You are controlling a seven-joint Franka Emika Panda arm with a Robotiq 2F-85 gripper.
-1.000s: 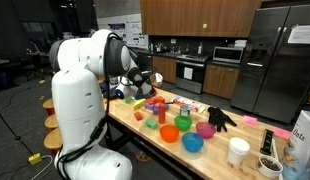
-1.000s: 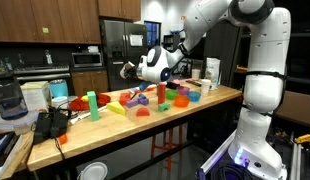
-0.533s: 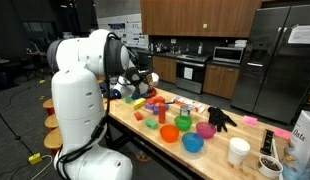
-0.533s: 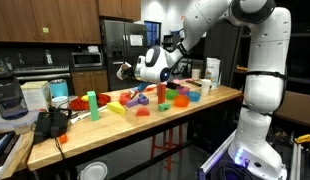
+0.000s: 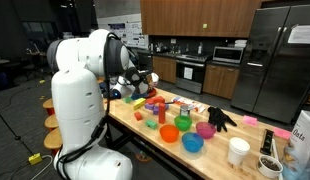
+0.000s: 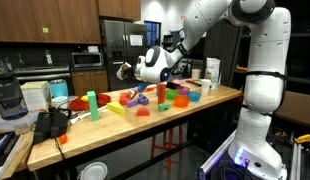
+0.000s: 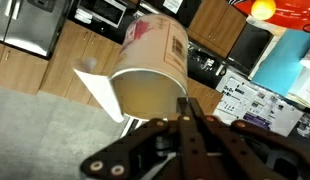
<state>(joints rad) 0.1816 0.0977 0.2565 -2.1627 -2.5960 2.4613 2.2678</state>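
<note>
My gripper (image 5: 152,77) hangs in the air above the wooden table (image 5: 145,130), over the coloured blocks. Its jaws are nearly shut, with the rim of a paper cup between them (image 7: 185,108). In the wrist view the tan paper cup with red print (image 7: 150,65) fills the space just beyond the fingertips, lying tilted in the picture. In an exterior view the gripper (image 6: 126,70) points sideways, away from the arm's base, above a yellow block (image 6: 115,107).
Orange (image 5: 170,133), blue (image 5: 192,144), green (image 5: 183,122) and pink (image 5: 205,129) bowls, several blocks, a black glove (image 5: 221,119) and a white cup (image 5: 238,151) crowd the table. Kitchen cabinets and a fridge stand behind.
</note>
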